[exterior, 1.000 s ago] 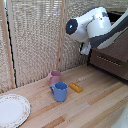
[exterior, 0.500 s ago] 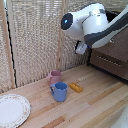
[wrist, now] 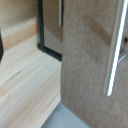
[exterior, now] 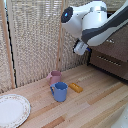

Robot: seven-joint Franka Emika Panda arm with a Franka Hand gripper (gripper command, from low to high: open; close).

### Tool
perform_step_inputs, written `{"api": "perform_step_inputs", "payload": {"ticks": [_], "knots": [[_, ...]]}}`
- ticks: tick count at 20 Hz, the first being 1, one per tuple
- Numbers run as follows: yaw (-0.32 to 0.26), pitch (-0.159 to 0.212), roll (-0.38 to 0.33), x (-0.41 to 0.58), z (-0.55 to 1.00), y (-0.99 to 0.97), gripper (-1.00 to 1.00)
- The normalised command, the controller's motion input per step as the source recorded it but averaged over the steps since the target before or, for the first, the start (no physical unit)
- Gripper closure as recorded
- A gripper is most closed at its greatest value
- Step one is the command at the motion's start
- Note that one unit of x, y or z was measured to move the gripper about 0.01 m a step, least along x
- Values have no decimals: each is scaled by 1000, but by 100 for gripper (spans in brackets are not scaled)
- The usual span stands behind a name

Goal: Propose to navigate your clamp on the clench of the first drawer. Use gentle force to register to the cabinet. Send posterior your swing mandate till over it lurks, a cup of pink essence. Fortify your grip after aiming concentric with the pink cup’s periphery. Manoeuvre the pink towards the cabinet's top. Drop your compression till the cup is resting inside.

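Writing: none readable on anything in either view. Hand (exterior: 80, 48) hangs in the air at the end of the white arm (exterior: 90, 22), up near the cabinet (exterior: 112, 55) at the exterior view's right edge; fingers spread wide, and it holds and touches nothing that shows. Counts on the wooden counter (exterior: 95, 107): two mugs, one plate, one small orange block. Pink cup (exterior: 54, 77) sits near the counter's back edge by the reed screen (exterior: 35, 40), blue mug (exterior: 60, 91) just in front of it, orange block (exterior: 76, 87) beside the blue mug, plate (exterior: 11, 109) at the exterior view's left front corner. Wrist view: brown drawer front (wrist: 87, 70), two silver bar handles, one close (wrist: 116, 50), one further off (wrist: 61, 12).
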Motion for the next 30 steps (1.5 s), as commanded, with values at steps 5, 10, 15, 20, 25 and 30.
{"api": "perform_step_inputs", "payload": {"ticks": [5, 10, 15, 20, 25, 30], "knots": [[-275, 19, 285, 25, 165, 100, -100], [-258, 51, 279, 150, 131, 111, -100], [-216, 105, 256, 410, 109, 113, -100], [-155, 76, 145, 664, 202, 165, -100], [-147, 51, 90, 702, 259, 177, -100], [-163, 68, 150, 639, 185, 139, -100]]}}
